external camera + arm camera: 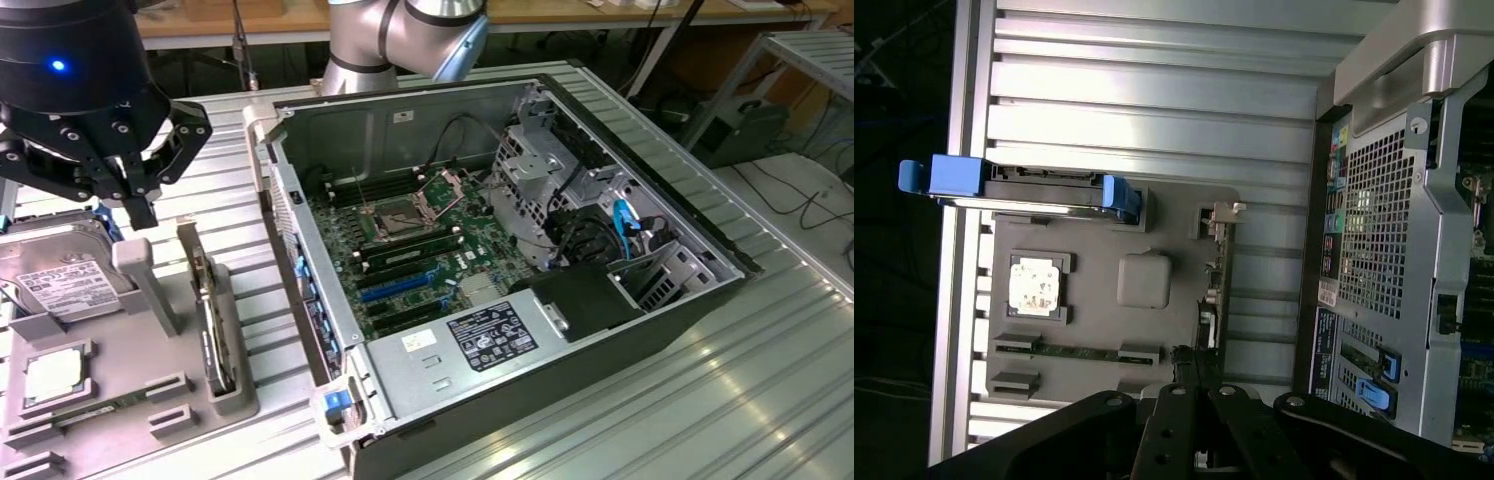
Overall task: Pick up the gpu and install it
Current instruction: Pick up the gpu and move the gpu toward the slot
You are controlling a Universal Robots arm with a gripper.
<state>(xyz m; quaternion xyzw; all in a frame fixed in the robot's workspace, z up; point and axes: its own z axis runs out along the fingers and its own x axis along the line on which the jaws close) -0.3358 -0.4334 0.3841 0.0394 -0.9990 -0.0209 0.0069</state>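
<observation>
The gpu (214,325) stands on its edge in a slot along the side of the grey parts holder (167,395) nearest the computer case. In the wrist view the gpu (1211,290) is a thin dark strip with its silver bracket at one end. My black gripper (140,208) hangs above the far end of the holder, its fingers shut together with nothing between them. Seen from the wrist, the gripper (1194,395) sits just past the card's end, clear of it.
The open computer case (534,330) lies at the exterior view's right of the holder, its motherboard (414,250) exposed. The holder also carries a hard drive (54,275), a processor chip (54,375), a memory stick (94,408) and an upright grey post (140,270).
</observation>
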